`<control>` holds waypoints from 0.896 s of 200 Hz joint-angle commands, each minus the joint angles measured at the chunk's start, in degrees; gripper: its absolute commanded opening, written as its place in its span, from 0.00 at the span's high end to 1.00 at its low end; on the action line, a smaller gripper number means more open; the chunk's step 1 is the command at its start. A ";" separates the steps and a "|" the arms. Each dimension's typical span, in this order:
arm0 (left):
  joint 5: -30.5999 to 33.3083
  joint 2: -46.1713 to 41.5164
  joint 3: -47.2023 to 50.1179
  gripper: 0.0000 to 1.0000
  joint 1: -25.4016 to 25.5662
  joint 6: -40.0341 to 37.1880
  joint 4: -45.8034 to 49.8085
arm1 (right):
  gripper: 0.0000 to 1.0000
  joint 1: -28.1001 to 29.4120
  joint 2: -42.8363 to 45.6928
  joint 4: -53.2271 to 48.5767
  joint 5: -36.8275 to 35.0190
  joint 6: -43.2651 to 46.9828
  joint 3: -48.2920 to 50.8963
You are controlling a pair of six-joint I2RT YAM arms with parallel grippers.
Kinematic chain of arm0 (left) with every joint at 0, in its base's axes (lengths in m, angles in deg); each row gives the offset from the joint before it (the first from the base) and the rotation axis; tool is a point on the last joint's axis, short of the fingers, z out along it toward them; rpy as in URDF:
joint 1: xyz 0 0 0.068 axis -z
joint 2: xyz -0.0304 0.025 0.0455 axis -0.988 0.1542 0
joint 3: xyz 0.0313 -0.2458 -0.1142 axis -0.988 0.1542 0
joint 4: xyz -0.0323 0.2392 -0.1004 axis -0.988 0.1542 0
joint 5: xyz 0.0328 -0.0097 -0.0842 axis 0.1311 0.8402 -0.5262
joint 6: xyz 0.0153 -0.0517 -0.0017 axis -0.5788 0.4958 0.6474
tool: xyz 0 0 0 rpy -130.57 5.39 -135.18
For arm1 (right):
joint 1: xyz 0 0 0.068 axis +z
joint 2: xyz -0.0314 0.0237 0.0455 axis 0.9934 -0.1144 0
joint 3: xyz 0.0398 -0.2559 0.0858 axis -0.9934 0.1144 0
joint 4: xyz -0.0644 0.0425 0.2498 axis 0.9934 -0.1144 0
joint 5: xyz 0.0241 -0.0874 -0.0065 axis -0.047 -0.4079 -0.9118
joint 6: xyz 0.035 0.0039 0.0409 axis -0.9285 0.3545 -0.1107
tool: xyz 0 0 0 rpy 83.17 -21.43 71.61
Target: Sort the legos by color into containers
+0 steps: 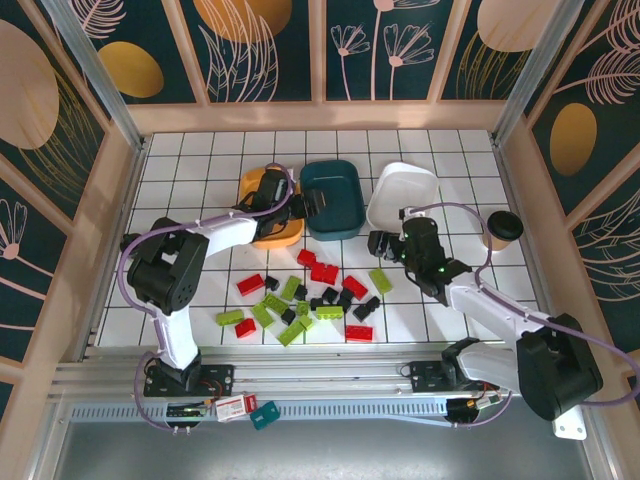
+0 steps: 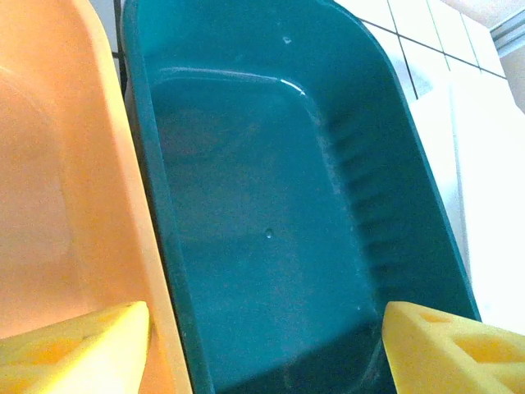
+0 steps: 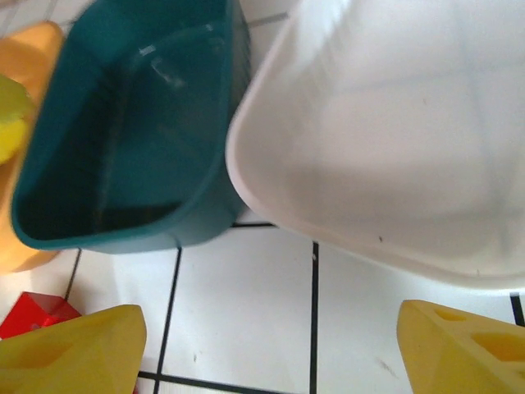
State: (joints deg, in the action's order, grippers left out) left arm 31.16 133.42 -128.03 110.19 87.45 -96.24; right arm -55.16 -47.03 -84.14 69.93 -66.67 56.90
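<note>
Red legos (image 1: 250,284), lime green legos (image 1: 380,281) and black legos (image 1: 366,308) lie scattered on the tiled table in front of three containers. These are an orange tub (image 1: 252,190), a dark teal tub (image 1: 335,195) and a white tub (image 1: 405,190). My left gripper (image 1: 308,205) hangs open over the teal tub's (image 2: 262,189) left side, beside the orange tub (image 2: 57,164), with nothing between its fingers (image 2: 74,349). The teal tub's inside shows no bricks. My right gripper (image 1: 384,243) is open over bare tile in front of the white tub (image 3: 385,139), holding nothing. A red lego (image 3: 37,312) lies by its left finger.
A small round cup (image 1: 503,228) stands right of the white tub. Wooden walls fence the table on the left, back and right. The brick pile spreads across the middle between both arms. A metal rail (image 1: 330,365) runs along the near edge.
</note>
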 commanded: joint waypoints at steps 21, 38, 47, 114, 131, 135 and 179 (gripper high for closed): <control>3.29 -12.70 2.69 0.15 0.08 -1.25 1.86 | 0.25 2.72 -3.60 -8.96 0.33 -0.72 -0.51; 3.50 -16.89 5.35 0.12 0.06 -1.29 1.90 | 0.25 4.10 -3.99 -9.35 -0.14 -0.57 0.43; 3.23 -18.74 6.78 0.10 0.06 -1.08 1.99 | 0.25 4.24 -4.39 -9.29 0.44 -0.63 0.61; 5.86 -31.05 17.72 0.09 0.03 -1.18 3.95 | 0.27 7.34 -11.07 -14.09 -1.06 -1.90 -2.06; 6.61 -32.68 18.79 0.09 0.08 -1.59 5.00 | 0.28 8.37 -12.34 -14.26 -0.99 -2.38 -2.06; 6.73 -32.92 19.05 0.09 0.04 -1.57 5.10 | 0.29 8.68 -12.58 -14.15 -0.96 -2.48 -2.14; 8.23 -35.23 21.29 0.09 0.03 -1.11 5.29 | 0.50 9.96 -15.22 -12.04 -0.94 -2.85 -2.17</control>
State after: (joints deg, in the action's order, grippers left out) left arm 37.76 99.80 -108.03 110.19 86.75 -91.76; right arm -46.02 -60.69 -96.49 68.03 -68.13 55.07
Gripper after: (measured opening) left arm 0.912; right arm 0.557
